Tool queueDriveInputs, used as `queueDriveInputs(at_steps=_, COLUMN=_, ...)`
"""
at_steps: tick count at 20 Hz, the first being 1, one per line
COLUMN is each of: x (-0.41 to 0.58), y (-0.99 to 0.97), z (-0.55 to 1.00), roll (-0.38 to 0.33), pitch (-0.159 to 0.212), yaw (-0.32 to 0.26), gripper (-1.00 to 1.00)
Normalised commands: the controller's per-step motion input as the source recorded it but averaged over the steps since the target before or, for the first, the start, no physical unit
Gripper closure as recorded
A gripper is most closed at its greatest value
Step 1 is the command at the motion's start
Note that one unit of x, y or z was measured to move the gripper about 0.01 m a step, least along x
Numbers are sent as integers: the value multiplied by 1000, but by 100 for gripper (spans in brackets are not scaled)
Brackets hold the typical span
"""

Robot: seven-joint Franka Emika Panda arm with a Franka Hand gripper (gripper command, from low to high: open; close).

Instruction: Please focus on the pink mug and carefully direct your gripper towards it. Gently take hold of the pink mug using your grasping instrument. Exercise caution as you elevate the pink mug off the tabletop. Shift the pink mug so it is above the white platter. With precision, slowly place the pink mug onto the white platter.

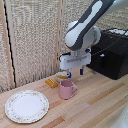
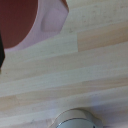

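Pink mug (image 1: 67, 89) on table beside white platter (image 1: 26, 106), fingers (image 1: 69, 75) above, spread wide

White articulated robot arm (image 1: 85, 27) reaches in from the exterior view's upper right, bends at a bulky grey-and-white joint, wrist pointing straight down. White boxy gripper with short dark blue-tipped fingers (image 1: 75, 73) hangs below it, fingers downward. Finger spacing wide; wrist view shows only a dark edge sliver.
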Motion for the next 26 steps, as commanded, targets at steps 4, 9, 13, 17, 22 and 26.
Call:
queueDriveInputs(at_steps=4, x=87, y=0, z=-306, roll=-15, pitch=-45, yaw=135, gripper=-100)
queueDriveInputs(at_steps=9, x=125, y=6, z=-297, roll=-28, pitch=-36, yaw=146, gripper=-100)
queueDriveInputs(at_steps=13, x=71, y=130, z=-327, roll=-77, pitch=-48, yaw=121, gripper=-100)
queueDriveInputs(at_steps=17, x=28, y=205, z=-293, roll=-106, pitch=-25, yaw=122, gripper=100)
queueDriveInputs(at_steps=22, x=0, y=113, z=-85, roll=-35, pitch=0, yaw=13, gripper=100)
queueDriveInputs(at_steps=26, x=0, y=3, z=0, roll=0, pitch=-5, yaw=0, gripper=100)
